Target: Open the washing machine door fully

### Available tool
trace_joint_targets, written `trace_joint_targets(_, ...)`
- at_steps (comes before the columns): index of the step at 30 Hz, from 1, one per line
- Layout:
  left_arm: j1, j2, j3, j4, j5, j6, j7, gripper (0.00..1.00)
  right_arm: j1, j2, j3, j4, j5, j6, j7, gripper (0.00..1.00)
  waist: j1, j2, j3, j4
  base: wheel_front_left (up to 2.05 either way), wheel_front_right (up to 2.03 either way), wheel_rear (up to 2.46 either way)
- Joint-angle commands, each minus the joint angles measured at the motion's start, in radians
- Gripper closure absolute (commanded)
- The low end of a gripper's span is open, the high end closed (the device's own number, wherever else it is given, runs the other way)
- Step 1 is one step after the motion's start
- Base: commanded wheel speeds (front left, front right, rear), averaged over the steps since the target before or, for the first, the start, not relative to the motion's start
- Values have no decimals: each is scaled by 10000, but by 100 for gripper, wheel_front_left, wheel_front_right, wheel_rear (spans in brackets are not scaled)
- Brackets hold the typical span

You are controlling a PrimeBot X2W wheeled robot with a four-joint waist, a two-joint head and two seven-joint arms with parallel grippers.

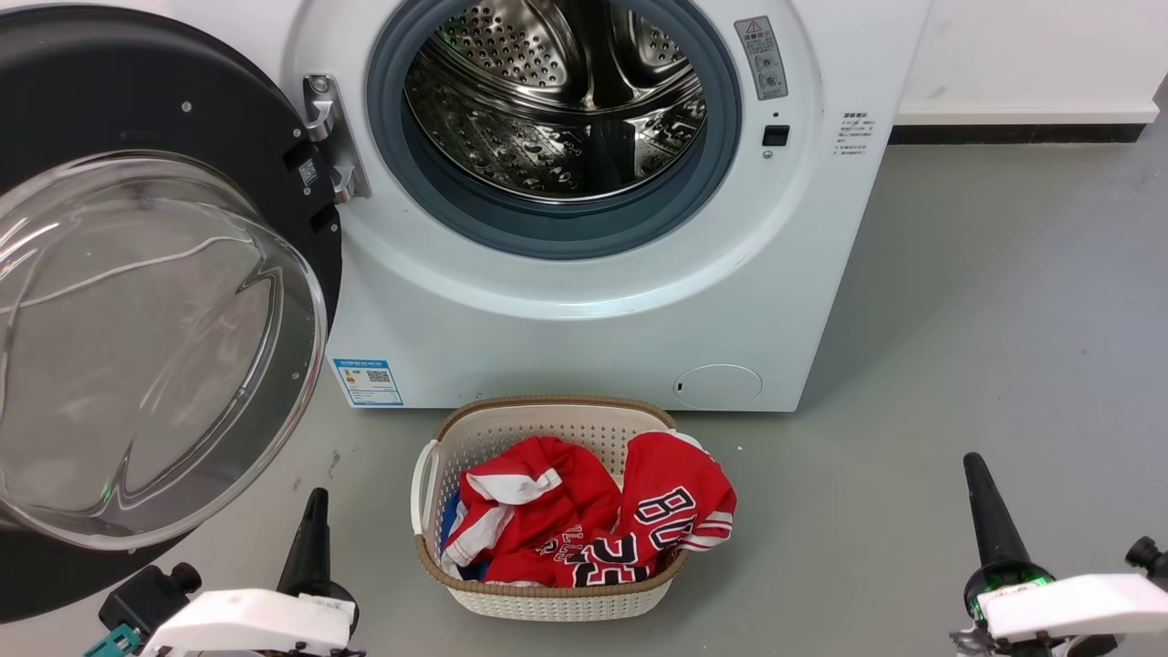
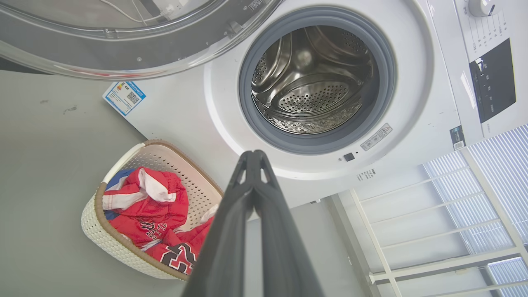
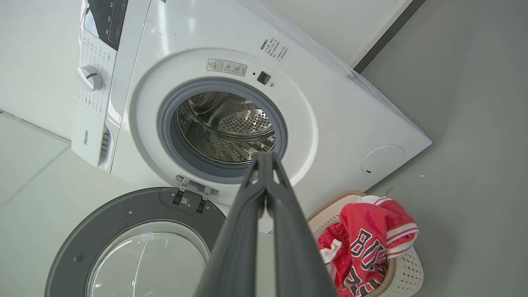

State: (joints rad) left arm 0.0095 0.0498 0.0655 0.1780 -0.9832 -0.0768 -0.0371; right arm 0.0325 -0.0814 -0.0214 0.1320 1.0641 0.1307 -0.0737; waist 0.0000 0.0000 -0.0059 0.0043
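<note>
Door's wide open! The washing machine door (image 1: pixel 155 301) hangs on its hinge at the left, its glass bowl bulging toward the near side, well clear of the opening. The washing machine (image 1: pixel 584 310) stands at the far side, with the steel drum (image 1: pixel 557 100) bare inside its grey ring (image 1: pixel 547 233). The left claw (image 1: pixel 316 506) sits low at near left, close to the door's lower edge, fingers pressed together and holding nothing. The right claw (image 1: pixel 975 467) is at near right above the floor (image 1: pixel 1004 319), fingers together too, empty. Between them, a basket (image 1: pixel 547 602) of red clothes (image 1: pixel 593 511) sits just in front of the machine.
</note>
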Motion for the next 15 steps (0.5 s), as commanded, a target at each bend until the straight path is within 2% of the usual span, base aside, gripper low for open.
trace_joint_targets(1, -301, 6, 39, -40, -349, -78, 85, 100, -304, -65, -34, -21, 333, 1, 67, 100, 0, 0, 2, -1, 0, 0, 0)
trace_joint_targets(15, -541, 6, 168, 150, -1917, -216, 465, 100, -626, -63, -144, 274, 1810, 1, 455, 100, 0, 0, 21, -10, 0, 0, 0)
